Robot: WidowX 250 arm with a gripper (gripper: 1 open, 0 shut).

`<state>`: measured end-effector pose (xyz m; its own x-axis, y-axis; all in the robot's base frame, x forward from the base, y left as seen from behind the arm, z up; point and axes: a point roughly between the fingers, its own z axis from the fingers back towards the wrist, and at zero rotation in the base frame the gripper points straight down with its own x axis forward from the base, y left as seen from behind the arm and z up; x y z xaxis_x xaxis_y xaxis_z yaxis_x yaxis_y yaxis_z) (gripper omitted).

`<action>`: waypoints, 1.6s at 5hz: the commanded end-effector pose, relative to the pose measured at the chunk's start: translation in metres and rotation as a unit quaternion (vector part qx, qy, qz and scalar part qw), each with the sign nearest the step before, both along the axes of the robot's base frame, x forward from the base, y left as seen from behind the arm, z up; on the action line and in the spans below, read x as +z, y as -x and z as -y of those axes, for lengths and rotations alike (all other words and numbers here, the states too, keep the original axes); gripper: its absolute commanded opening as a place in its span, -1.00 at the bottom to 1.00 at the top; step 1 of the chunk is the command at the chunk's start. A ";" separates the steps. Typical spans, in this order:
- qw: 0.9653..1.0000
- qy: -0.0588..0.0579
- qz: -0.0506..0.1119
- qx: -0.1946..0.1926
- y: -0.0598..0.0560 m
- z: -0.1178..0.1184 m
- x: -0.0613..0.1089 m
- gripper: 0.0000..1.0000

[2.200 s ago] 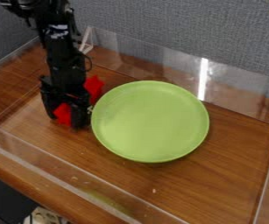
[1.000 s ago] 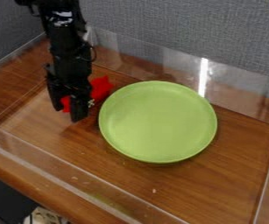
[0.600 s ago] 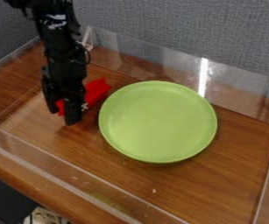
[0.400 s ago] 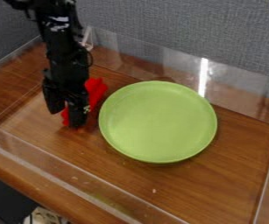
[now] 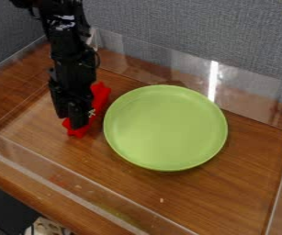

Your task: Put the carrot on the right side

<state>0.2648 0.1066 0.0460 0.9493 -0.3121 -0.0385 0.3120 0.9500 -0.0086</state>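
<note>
The carrot [image 5: 97,95] is a bright red blocky bar lying slantwise on the wooden table, just left of the round lime-green plate [image 5: 168,127]. Its lower end [image 5: 75,129] shows below the gripper. My black gripper [image 5: 72,112] points straight down over the carrot's middle, with its fingers on either side of the bar. The fingers hide the middle of the carrot. At this size I cannot tell whether they press on it or stand clear of it.
The wooden table [image 5: 229,184] is fenced by low clear acrylic walls [image 5: 168,64] at the back and along the front and left edges. Bare wood lies right of and in front of the plate. A grey fabric panel stands behind.
Since the earliest frame the gripper, the carrot and the plate have shifted a little to the right. Over the last second the hand shifted slightly, and more of the carrot's lower end now shows.
</note>
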 end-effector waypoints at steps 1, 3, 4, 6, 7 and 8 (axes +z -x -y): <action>1.000 -0.012 0.025 -0.002 -0.008 -0.009 0.012 1.00; 0.997 -0.014 0.025 0.069 -0.015 0.013 0.018 1.00; 0.994 -0.013 0.026 0.109 -0.021 0.011 0.018 1.00; 0.997 -0.005 0.029 0.075 -0.023 0.039 0.012 1.00; 0.997 -0.004 0.030 0.067 -0.028 0.046 0.005 -1.00; 0.996 -0.005 0.031 0.089 -0.025 0.050 0.005 -1.00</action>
